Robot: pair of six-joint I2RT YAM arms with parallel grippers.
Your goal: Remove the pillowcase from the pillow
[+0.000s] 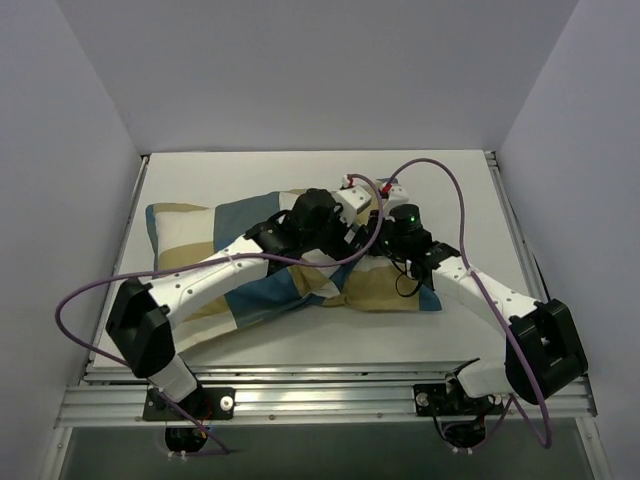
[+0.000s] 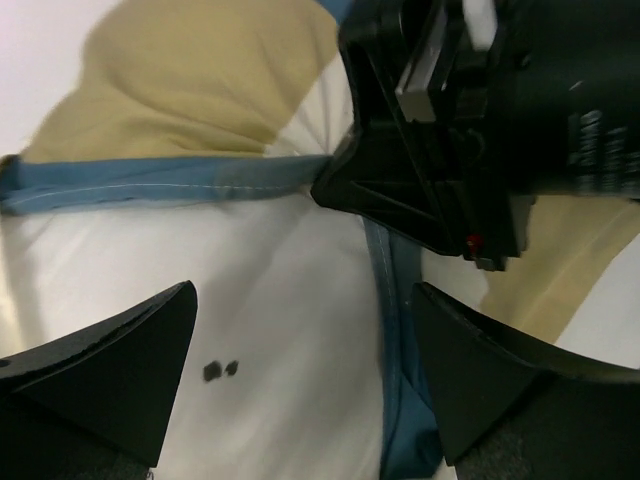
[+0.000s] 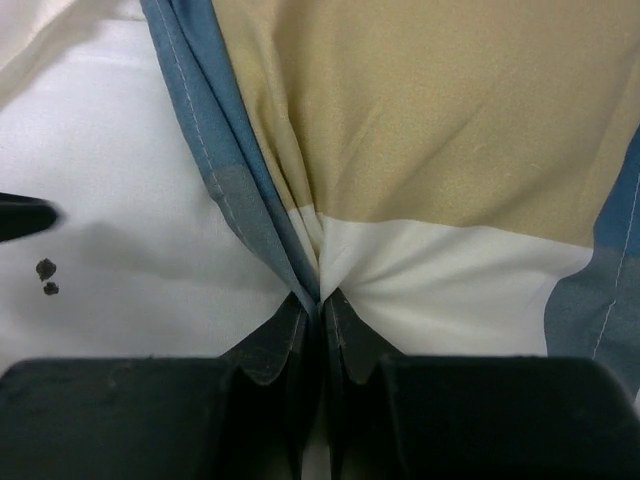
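The pillowcase (image 1: 190,235), in blue, tan and white blocks, lies across the table with the pillow inside. In the right wrist view my right gripper (image 3: 322,298) is shut on the pillowcase's (image 3: 430,120) blue edging, and the cloth puckers at the jaws. The plain white pillow (image 3: 120,180) shows bare to its left, with two small dark specks. My left gripper (image 2: 305,295) is open over the bare pillow (image 2: 270,300), beside the blue edging (image 2: 400,400). The right gripper (image 2: 450,130) is close ahead of it. From above, the left gripper (image 1: 345,232) and right gripper (image 1: 378,243) meet over the pillowcase's right part.
White walls enclose the table (image 1: 440,180) on the left, back and right. Purple cables (image 1: 455,195) loop over both arms. An aluminium rail (image 1: 320,400) runs along the near edge by the arm bases.
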